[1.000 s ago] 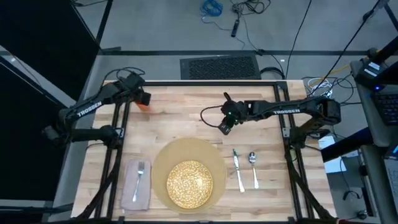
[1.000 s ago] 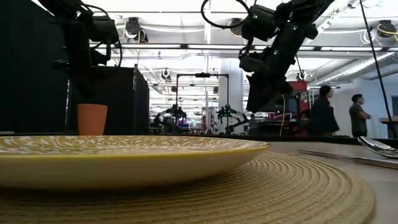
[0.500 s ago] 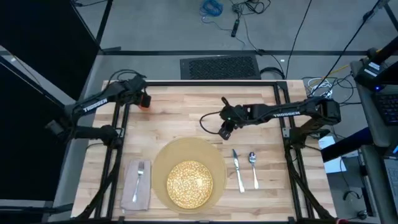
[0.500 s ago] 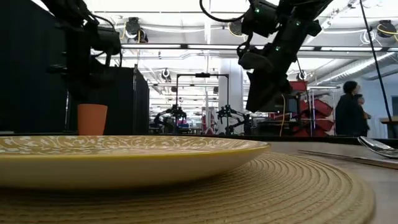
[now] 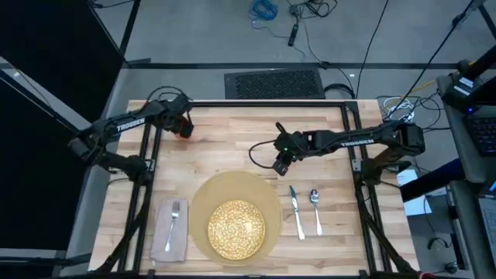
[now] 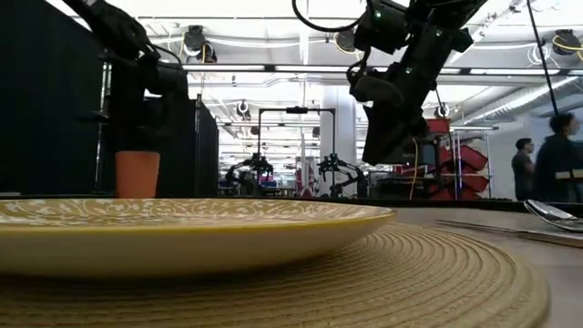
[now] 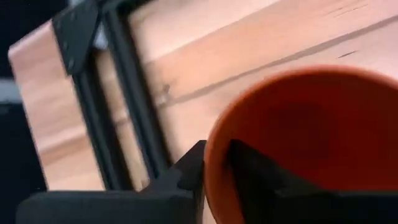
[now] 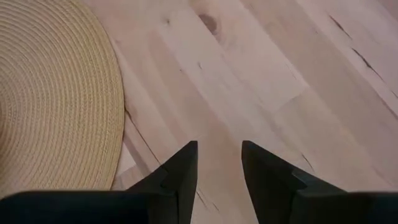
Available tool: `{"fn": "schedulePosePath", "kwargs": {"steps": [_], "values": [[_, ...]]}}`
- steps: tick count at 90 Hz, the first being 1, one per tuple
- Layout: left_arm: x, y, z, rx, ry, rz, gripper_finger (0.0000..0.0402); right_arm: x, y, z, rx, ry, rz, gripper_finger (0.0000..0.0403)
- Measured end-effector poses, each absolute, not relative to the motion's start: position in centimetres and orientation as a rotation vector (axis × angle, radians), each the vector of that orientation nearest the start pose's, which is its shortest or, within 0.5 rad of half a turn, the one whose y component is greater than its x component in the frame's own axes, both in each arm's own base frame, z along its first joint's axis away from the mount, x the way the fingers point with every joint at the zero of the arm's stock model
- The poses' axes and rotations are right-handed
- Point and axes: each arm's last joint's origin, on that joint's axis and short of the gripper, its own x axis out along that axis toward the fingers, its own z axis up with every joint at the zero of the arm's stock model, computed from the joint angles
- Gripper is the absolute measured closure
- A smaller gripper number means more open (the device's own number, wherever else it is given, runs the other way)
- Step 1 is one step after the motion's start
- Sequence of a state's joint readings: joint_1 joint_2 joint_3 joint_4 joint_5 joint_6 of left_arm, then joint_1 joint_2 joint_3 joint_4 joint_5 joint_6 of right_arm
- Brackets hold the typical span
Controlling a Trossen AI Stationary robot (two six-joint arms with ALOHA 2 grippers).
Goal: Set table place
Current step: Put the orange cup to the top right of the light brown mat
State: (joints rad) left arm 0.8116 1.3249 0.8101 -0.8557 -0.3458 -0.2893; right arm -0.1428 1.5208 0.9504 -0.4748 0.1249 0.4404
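Note:
The small orange cup (image 5: pixel 185 132) (image 6: pixel 137 175) is at the table's far left. My left gripper (image 5: pixel 183 125) (image 7: pixel 214 149) is shut on its rim. The tan mat (image 5: pixel 200 194) lies at the near middle with the gold-speckled plate (image 5: pixel 236 229) resting on it. The fork (image 5: pixel 175 221) lies on the napkin (image 5: pixel 164 242) to the mat's left. The knife (image 5: pixel 296 211) and spoon (image 5: pixel 316 208) lie to its right. My right gripper (image 5: pixel 280 164) (image 8: pixel 219 149) hangs open over bare wood beyond the mat's far right edge, holding nothing. My left gripper holds the cup by its rim (image 7: pixel 210 134), on the side toward the black rail. One finger (image 7: pixel 249 165) is inside the cup and the other (image 7: pixel 186 171) outside. The fingers come from above, pointing down. The cup stands upright; the plate hides its base in the low view.
Black rails (image 5: pixel 147 155) run along the table's left and right sides. Bare wood (image 5: pixel 232 139) stretches across the far half between the two arms. People stand in the room behind, at the right of the low view.
My left gripper has moved a short way toward the table's right edge, and the cup has gone with it, staying upright.

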Motion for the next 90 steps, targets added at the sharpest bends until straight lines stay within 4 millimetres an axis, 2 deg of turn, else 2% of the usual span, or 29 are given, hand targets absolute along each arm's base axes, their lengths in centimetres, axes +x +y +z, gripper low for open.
{"fn": "schedulePosePath", "kwargs": {"steps": [8,30,50,71,90], "values": [[15.4,16.3,20.4,-0.511,1.165,1.067,0.0393,29.0,-4.7,20.2,0.409,0.976,-0.474,0.0291],[18.3,15.6,22.4,-0.474,1.004,0.848,0.0401,28.9,-5.4,20.3,0.448,0.972,-0.501,0.0291],[21.9,15.0,24.1,-0.464,0.951,0.67,0.0401,29.5,-5.5,22.3,0.483,0.956,-0.477,0.0291],[27.3,15.2,23.6,-0.411,1.038,0.457,0.0401,28.6,-5.7,25.7,0.399,0.995,-0.575,0.0291],[30.4,14.8,22.3,-0.39,1.163,0.333,0.0401,27.4,-5.9,26.7,0.394,1.003,-0.607,0.0291]]}}
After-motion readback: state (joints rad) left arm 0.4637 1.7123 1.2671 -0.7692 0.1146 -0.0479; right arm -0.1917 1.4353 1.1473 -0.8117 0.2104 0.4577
